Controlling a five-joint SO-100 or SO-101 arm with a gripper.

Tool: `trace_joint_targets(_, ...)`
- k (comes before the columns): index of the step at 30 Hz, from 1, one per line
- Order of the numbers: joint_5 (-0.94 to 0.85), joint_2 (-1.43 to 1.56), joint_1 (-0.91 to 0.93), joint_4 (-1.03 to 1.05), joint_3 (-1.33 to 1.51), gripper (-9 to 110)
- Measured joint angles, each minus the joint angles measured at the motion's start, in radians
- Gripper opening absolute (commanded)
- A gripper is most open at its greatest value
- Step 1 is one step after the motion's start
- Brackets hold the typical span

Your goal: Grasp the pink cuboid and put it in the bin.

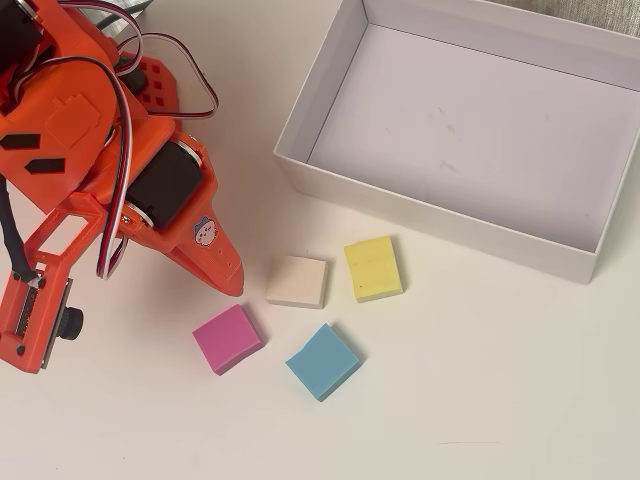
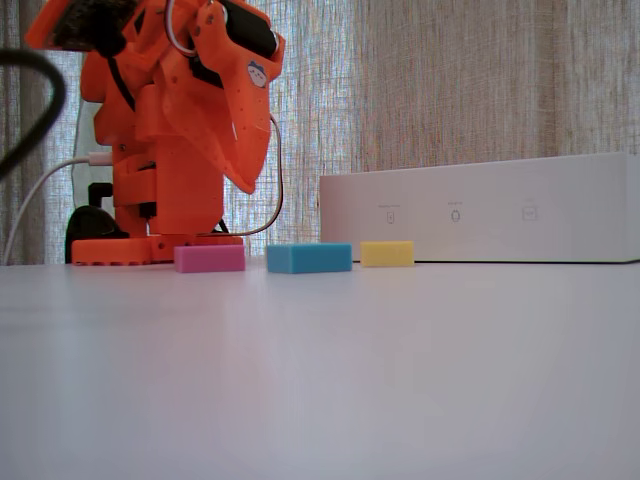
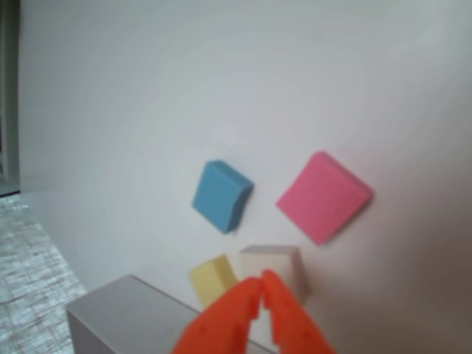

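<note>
The orange gripper [image 3: 262, 284] has its two fingers pressed together at the tips, and nothing is between them. In the fixed view the gripper [image 2: 248, 185] hangs in the air, above the table [image 2: 320, 380] and not touching it. In the overhead view its pointed tip [image 1: 232, 285] is just beside the white block [image 1: 298, 281], on the left of it, but apart from it.

The pink cuboid [image 1: 228, 338] lies flat on the table, below and left of the white block in the overhead view, near it but not touching. It is free; no finger touches it. In the wrist view the pink cuboid [image 3: 324, 196] is seen beyond the fingertips, to the right of the blue block [image 3: 220, 195].

The blue block [image 1: 323, 360] lies below the white block in the overhead view, to the right of the pink cuboid. The yellow block [image 1: 373, 267] lies just to the right of the white block, close to it.

The bin [image 1: 330, 110] stands above and right of the white block in the overhead view, with low white walls. No block is inside it. The orange arm [image 1: 90, 150] is well to the left of the white block.
</note>
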Motion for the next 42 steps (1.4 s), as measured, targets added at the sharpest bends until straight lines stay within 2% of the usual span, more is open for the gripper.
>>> trace_joint_targets(15,0.0,0.0,-0.018,0.0,0.003,-8)
trace_joint_targets(19,0.0,-0.005,-0.018,-0.015,0.003,2)
trace_joint_targets(22,0.003,-0.118,-0.017,-0.12,-0.032,8)
trace_joint_targets(28,0.072,-0.474,-0.072,-0.313,-0.333,8)
trace_joint_targets(32,0.132,-0.761,-0.138,-0.328,-0.657,8)
trace_joint_targets(36,0.236,-1.002,-0.189,-0.278,-0.977,8)
trace_joint_targets(38,0.29,-1.1,-0.215,-0.216,-1.141,16)
trace_joint_targets(42,0.379,-1.255,-0.249,-0.032,-1.385,18)
